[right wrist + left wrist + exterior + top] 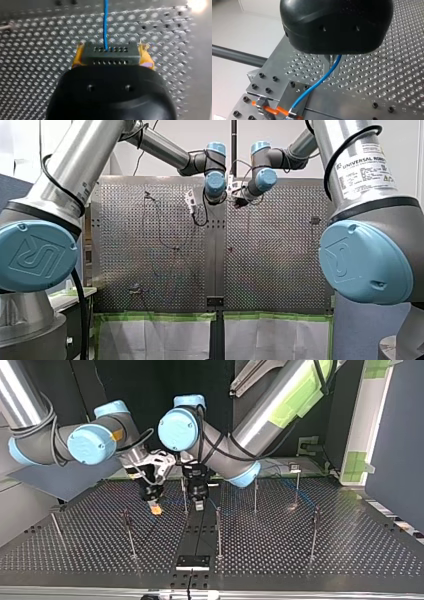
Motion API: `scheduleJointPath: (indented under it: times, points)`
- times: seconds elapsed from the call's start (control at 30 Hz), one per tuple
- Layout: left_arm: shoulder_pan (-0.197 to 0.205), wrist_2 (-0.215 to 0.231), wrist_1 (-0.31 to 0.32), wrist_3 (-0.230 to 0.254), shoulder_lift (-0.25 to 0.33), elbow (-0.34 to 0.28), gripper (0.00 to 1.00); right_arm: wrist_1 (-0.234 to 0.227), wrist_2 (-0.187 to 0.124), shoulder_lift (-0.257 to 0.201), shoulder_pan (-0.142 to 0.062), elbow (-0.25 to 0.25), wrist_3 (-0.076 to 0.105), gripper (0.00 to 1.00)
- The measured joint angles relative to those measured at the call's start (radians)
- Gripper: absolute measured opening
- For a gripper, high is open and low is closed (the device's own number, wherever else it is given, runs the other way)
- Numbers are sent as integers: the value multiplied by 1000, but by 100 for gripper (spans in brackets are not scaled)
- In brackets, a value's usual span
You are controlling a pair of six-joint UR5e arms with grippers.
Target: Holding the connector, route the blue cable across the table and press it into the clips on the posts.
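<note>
1. Blue cable [312, 90]: one thin strand. It leaves the middle of the connector's face and runs across toward my left gripper. In the left wrist view it rises in a gentle curve from the orange-padded claw to the metal fingers [331, 65].
2. Connector [110, 53]: a black block with rows of pin holes. It is held crosswise, hole face forward, a little above the perforated plate.
3. Right gripper [111, 58]: its yellow pads [146, 57] are pressed onto the connector's two ends, pinching it firmly.
4. Left gripper [334, 67]: its fingers are drawn close together with the cable passing between them. It looks like a pinch on the strand, though a loose guiding hold cannot be ruled out.
5. Placement: in the top view both claws hang near the middle of the tabletop's [310, 560] far edge, just beside each other and by the central seam.
6. Posts: a thin post [184, 492] stands between the two claws in the top view; others stand well apart toward the side edges. Their clips are too small to make out.
7. Judgement: the short span between the claws is the working length. The left gripper is nearer the unrouted run, so it likely steers while the right one anchors.
</note>
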Motion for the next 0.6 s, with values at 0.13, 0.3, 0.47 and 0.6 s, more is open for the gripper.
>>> scheduleJointPath:
  times: [0.13, 0.3, 0.47, 0.6]
  points:
    - [-10, 1, 37, 1, 3, -38, 0, -2, 1, 1, 1, 34, -2, 0]
    - [-14, 17, 79, 3, 3, -79, 0, -3, 6, 1, -3, 78, -4, 0]
    - [-6, 46, 121, 9, 1, -120, 0, -3, 27, 1, -10, 121, -6, 0]
    - [4, 68, 154, 8, -17, -154, 0, -4, 36, 1, -15, 145, -8, 0]
